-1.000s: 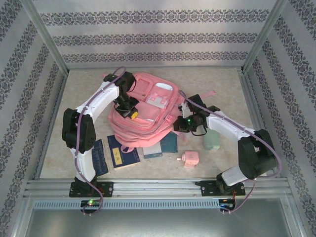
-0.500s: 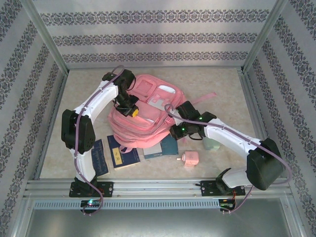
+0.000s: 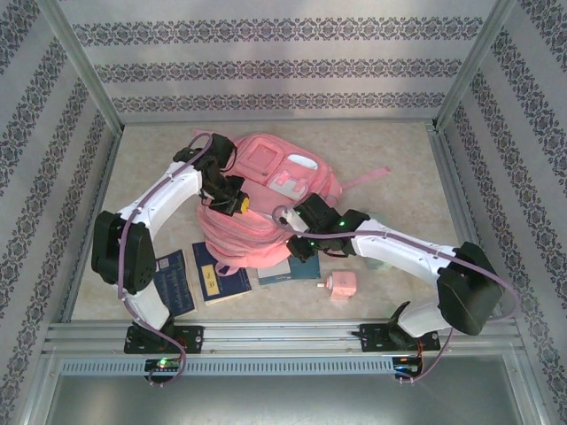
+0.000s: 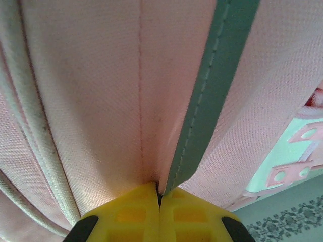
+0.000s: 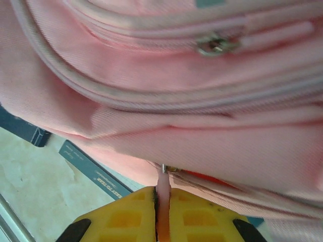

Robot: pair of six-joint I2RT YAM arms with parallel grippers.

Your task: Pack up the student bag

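Lying mid-table, front pockets facing up: student bag [image 3: 266, 212], long axis running roughly from 7 o'clock to 1 o'clock, top end impossible to tell.

Pinching a grey-green trim strip [image 4: 212, 101] on its 9 o'clock side, left gripper [image 4: 159, 196] pressed together. Nipping a pale pink tab [image 5: 162, 181], probably a zip pull, at its 5 o'clock edge, right gripper [image 5: 162, 194] slightly open.

Seemingly opening a pocket. Next, likely needing the fabric held taut while drawing the tab along the zip.

Waiting at 6 o'clock: books [image 3: 221, 282].
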